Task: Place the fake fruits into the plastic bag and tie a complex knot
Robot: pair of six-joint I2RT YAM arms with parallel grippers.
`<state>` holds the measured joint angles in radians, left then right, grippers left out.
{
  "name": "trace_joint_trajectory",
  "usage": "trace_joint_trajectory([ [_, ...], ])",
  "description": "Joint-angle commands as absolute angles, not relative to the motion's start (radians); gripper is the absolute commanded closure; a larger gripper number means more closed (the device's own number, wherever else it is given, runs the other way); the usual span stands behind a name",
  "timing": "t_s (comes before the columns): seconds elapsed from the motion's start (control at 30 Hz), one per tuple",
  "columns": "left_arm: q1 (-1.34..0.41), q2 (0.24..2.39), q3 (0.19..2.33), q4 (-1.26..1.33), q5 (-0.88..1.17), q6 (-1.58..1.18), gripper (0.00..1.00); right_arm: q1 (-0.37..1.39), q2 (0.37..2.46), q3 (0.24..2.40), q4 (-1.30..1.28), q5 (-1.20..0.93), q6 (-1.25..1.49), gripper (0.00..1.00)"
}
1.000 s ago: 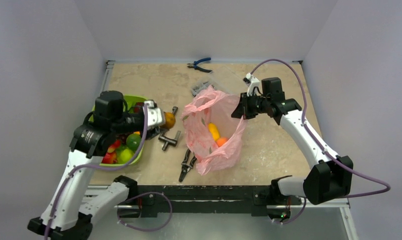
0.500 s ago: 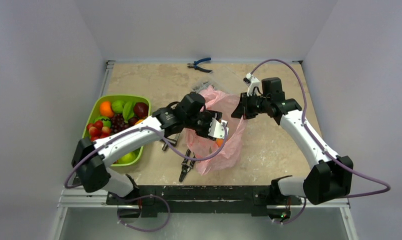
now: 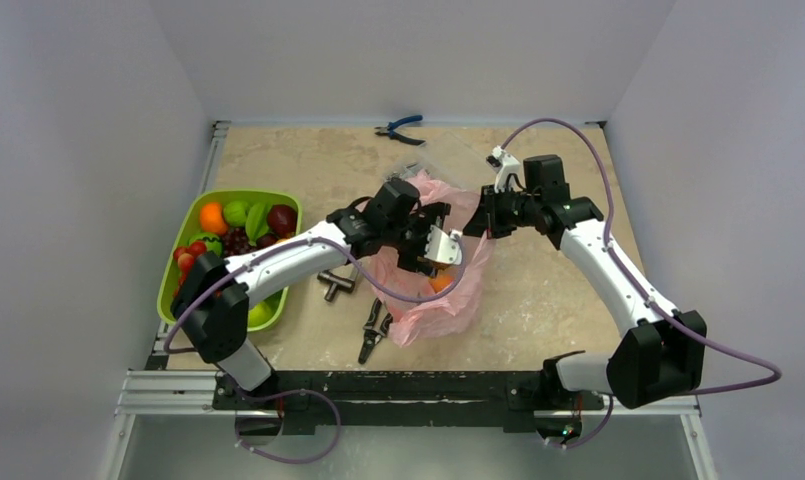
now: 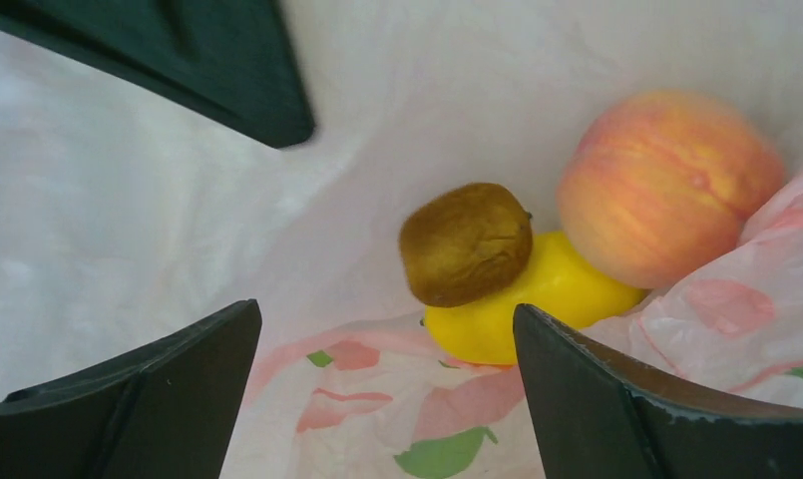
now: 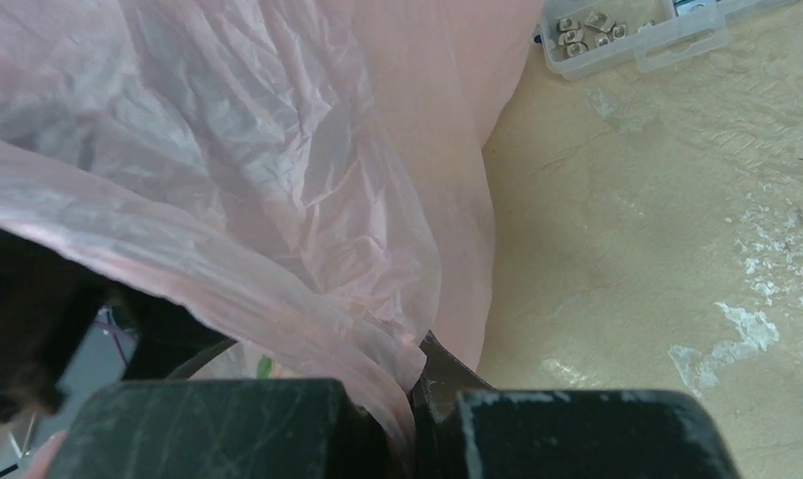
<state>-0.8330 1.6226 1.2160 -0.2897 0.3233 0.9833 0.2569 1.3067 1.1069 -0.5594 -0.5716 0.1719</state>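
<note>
Left wrist view.

OPERATOR: State of the left gripper (image 4: 385, 311)?

TECHNICIAN: Jaws spread wide, nothing between them. Directly below them, inside the thin translucent pink plastic bag (image 4: 128, 220), lie three items. They are a brown fuzzy fake kiwi (image 4: 465, 242), a glossy yellow fake fruit (image 4: 537, 304) under it, and an orange-pink fake peach (image 4: 666, 185) toward the finger on the view's right.

OPERATOR: And the right gripper (image 5: 412, 399)?

TECHNICIAN: Clamped on a fold of the bag's rim, holding the mouth up and open just beside the left gripper.

OPERATOR: Procedure for the step in hand?

TECHNICIAN: Judgement: deposit complete, withdrawal due. Raise the left gripper straight up, jaws apart, until it is clear of the rim. The film looks light and would likely snag on a finger moved sideways. Hold the right grip fixed so the mouth does not collapse. Then go to the lime-green oblong plastic tray (image 3: 228, 194), well to the left gripper's left, where more small glossy fake fruits (image 3: 240, 225) wait.
</note>
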Motion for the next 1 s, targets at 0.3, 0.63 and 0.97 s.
trace_joint_trajectory([
  [0.3, -0.832, 1.304, 1.527, -0.59, 0.618, 0.541, 0.02, 0.258, 1.301, 1.121, -0.501, -0.634, 0.202, 1.0],
  [0.63, -0.759, 1.043, 1.33, -0.612, 0.256, 0.482, 0.0, 0.258, 1.267, 1.083, -0.473, -0.632, 0.224, 1.0],
  [0.97, -0.834, 1.163, 1.374, -0.557, 0.126, 0.761, 0.3, 0.258, 1.243, 1.051, -0.437, -0.655, 0.263, 1.0],
])
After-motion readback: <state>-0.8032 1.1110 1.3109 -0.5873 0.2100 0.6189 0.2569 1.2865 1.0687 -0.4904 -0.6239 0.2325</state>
